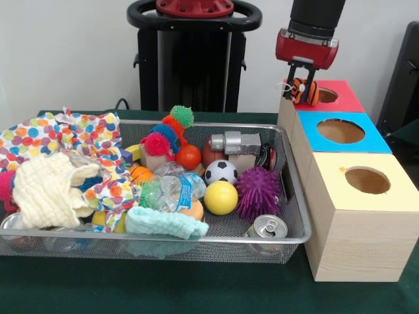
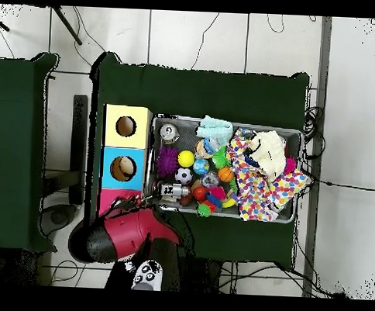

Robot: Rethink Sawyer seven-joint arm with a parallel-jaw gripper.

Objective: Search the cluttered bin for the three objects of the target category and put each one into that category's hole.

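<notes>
- The gripper point(image 1: 302, 81) hung over the near-left edge of the red box point(image 1: 341, 97), its black fingers point(image 1: 292, 72) clenched on a small orange-and-black striped toy point(image 1: 305, 91) (what kind of toy could not be told).
- The toy sat just beside the red box's hole point(image 1: 325, 95), at the hole's left in the front view, not yet in it; its long axis ran roughly sideways, along the box's front edge.
- Three boxes stood in a row touching one another: red, then the blue box point(image 1: 340, 135), then the yellow box point(image 1: 364, 183), each with a round hole on top (all three holes lay open to the air above).
- The wire-mesh bin point(image 1: 296, 190) lay just beside the boxes, its right rim close along their sides with only a narrow gap between.
- Inside the bin, a purple spiky ball point(image 1: 257, 191), a yellow ball point(image 1: 220, 197), a small soccer ball point(image 1: 221, 171) and a drink can point(image 1: 267, 227) crowded the box side.
- A polka-dot cloth point(image 1: 62, 134) spilled over the bin's far rim, away from the boxes, and a cream cloth lay inside the bin.
- In the overhead view the red arm point(image 2: 129, 230) covered most of the red box, and green table cloth point(image 2: 201, 88) lay bare along the bin's long side.
</notes>
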